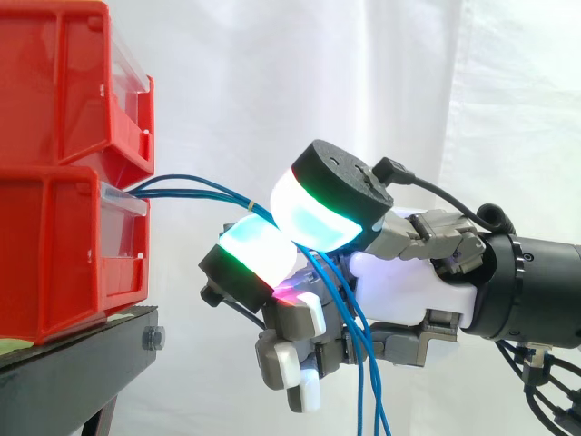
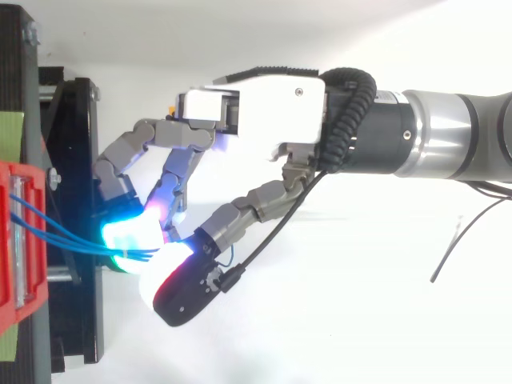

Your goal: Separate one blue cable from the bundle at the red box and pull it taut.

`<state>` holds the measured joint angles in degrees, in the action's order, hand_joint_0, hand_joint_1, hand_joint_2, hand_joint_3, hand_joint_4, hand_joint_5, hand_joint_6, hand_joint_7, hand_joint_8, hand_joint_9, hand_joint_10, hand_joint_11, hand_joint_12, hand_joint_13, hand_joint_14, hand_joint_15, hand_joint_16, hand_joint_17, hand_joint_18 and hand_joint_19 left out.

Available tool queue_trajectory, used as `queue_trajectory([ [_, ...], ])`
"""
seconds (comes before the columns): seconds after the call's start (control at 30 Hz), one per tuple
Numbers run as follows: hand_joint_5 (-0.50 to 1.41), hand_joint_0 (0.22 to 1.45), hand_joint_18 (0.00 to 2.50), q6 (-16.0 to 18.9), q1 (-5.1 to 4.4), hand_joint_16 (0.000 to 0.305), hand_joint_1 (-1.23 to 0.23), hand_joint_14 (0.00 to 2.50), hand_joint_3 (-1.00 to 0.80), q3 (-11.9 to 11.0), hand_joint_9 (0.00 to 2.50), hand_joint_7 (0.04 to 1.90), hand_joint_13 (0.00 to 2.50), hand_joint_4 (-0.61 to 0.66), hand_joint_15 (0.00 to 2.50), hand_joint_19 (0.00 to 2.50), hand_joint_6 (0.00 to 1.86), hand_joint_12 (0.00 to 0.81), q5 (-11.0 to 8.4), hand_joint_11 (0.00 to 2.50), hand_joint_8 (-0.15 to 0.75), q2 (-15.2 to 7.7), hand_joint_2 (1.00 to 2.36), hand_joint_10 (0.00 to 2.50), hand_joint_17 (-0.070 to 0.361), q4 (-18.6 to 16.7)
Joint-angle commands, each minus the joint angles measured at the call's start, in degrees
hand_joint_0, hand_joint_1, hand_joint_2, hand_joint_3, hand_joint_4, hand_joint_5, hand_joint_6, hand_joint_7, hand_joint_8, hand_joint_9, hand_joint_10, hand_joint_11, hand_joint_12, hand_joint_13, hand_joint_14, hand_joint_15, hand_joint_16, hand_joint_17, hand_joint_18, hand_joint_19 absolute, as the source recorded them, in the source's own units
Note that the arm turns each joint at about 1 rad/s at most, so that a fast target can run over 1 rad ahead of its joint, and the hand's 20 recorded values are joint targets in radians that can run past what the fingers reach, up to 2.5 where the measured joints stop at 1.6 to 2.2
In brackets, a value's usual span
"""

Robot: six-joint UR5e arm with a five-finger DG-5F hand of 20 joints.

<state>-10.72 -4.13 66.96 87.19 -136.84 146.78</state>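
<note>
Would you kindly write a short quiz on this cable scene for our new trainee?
1. True or false: the robot hand is open and clear of the blue cables.
2. The cables come out of: A) a cardboard box, B) the lower red bin, C) a metal drawer.
3. Fill in: past the pads, the cables hang ____.
Key: 1 false, the pads pinch several cables; 2 B; 3 downward.
</note>
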Motion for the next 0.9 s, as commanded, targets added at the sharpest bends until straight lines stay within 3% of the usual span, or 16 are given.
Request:
queue_trajectory([
  [0.0, -0.22, 0.71, 0.98, 0.0, 0.0, 0.043, -0.96, 0.03, -0.5, 0.02, 1.01, 1.19, 1.0, 0.09, 0.69, 0.6, 0.91, 0.359, 0.0, 0.97, 0.291, 0.0, 1.0, 0.02, 0.098, 0.0],
  [0.23, -0.21, 0.67, 0.98, 0.0, 0.0, 0.043, -0.94, 0.03, -0.5, -0.16, 1.0, 1.19, 0.99, 0.12, 0.69, 0.62, 0.91, 0.358, 0.0, 0.96, 0.306, 0.0, 1.0, 0.02, 0.097, 0.0],
  [0.4, -0.19, 0.58, 1.0, 0.09, 0.0, 0.045, -0.75, 0.03, -0.5, -0.25, 1.09, 1.19, 1.03, 0.14, 0.7, 0.67, 0.9, 0.372, 0.0, 0.96, 0.334, 0.0, 1.0, 0.02, 0.102, 0.17],
  [0.6, -0.17, 0.57, 1.03, 0.0, -0.09, 0.047, -0.57, 0.02, -0.5, -0.42, 1.15, 1.2, 1.07, 0.14, 0.71, 0.71, 0.89, 0.382, 0.0, 0.93, 0.349, 0.0, 1.0, 0.02, 0.105, 0.35],
  [0.73, -0.17, 0.62, 1.02, 0.0, -0.09, 0.046, -0.59, 0.02, -0.5, -0.51, 1.13, 1.23, 1.07, 0.11, 0.71, 0.7, 0.89, 0.378, 0.0, 0.93, 0.338, 0.0, 1.0, 0.02, 0.103, 0.53],
  [0.87, -0.18, 0.68, 1.03, 0.0, -0.09, 0.046, -0.7, 0.02, -0.5, -0.6, 1.09, 1.24, 1.06, 0.1, 0.71, 0.69, 0.89, 0.376, 0.0, 0.93, 0.342, 0.0, 1.0, 0.02, 0.104, 0.7],
])
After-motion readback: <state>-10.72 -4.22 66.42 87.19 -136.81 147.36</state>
